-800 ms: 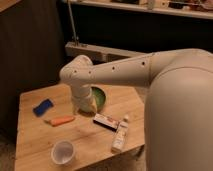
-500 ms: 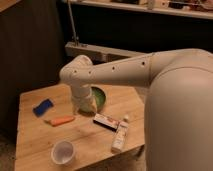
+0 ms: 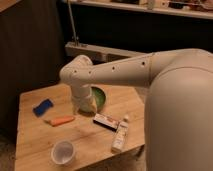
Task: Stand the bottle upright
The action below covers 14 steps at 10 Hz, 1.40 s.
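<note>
Lying on its side at the near right of the wooden table point(image 3: 35, 140), the bottle point(image 3: 120, 136) points its narrow white cap toward the far side and its base toward the near edge. Its cap end sits just beside the right end of a flat dark box point(image 3: 106, 121) with a white-and-red label, which lies at a slant to the left of the bottle; whether the two touch cannot be told.

The robot's pale arm point(image 3: 120, 75) reaches in from the right, bends at a rounded joint above the far part of the table and drops straight down. The gripper point(image 3: 83, 106) is at the lower end of this arm, well above the middle of the table, at the left rim of a green bowl point(image 3: 100, 97) and well apart from the bottle. It is partly open and holds nothing.

An orange carrot point(image 3: 62, 120) lies just left of and nearer than the gripper. A blue object point(image 3: 43, 107) rests farther left. A white cup point(image 3: 63, 151) stands upright near the near edge, left of the bottle.
</note>
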{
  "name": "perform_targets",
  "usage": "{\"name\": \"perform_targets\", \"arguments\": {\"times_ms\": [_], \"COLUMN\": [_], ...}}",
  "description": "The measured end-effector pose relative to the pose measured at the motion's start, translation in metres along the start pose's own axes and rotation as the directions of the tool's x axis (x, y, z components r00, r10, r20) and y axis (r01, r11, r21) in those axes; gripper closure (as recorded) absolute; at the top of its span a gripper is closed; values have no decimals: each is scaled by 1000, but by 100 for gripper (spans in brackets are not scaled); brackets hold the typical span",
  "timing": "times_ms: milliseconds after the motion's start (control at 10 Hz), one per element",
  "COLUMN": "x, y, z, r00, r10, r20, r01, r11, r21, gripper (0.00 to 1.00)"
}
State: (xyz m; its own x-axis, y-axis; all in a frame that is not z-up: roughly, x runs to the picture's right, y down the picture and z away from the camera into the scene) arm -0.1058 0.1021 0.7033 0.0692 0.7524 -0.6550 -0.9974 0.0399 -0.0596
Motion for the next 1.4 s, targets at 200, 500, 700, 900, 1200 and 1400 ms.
{"name": "perform_targets", "arguments": {"times_ms": [200,500,700,900,1200,1400], "x": [0,0,0,0,0,-14], "y": [0,0,0,0,-4,-27], "z": [0,0,0,0,-1,0], "r00": [1000,1000,1000,1000,1000,999], "r10": [0,0,0,0,4,37], "r20": [0,0,0,0,3,24], "r01": [0,0,0,0,-4,-37], "r11": [1000,1000,1000,1000,1000,999], "r21": [0,0,0,0,-3,-18], "gripper": [35,35,35,35,35,35]}}
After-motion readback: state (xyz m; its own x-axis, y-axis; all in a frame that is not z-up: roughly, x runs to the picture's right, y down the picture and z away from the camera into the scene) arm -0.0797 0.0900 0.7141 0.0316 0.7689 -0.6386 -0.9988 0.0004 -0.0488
